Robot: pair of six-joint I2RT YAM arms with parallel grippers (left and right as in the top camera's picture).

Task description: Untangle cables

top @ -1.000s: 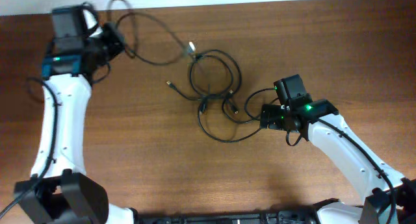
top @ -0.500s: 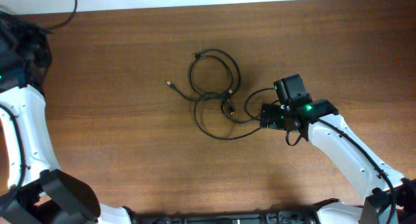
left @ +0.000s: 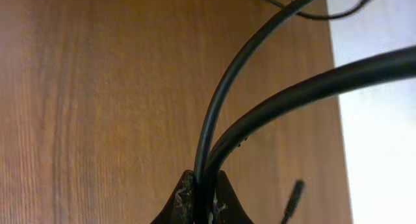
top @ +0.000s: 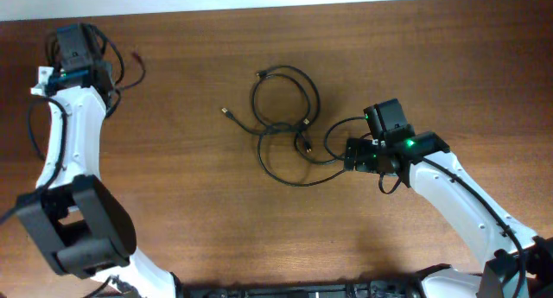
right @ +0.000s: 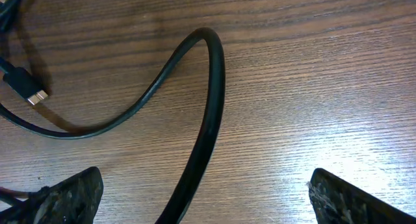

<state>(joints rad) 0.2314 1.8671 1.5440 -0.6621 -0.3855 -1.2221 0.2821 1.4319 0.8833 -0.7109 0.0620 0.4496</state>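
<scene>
Left end effector (left: 201, 195) clamped shut, right end effector (right: 205, 198) spread wide

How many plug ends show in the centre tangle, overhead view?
4 clear. Plug end at the upper left of the tangle; one lying apart to its left; two inside it, upper and lower. Others may hide under crossings.

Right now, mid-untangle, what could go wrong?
1. The left gripper pinches two cable strands near the edge of the table; more pull may drag them off.
2. The right gripper stands open astride a loop that runs into the tangle; pulling it could tighten things.
</scene>
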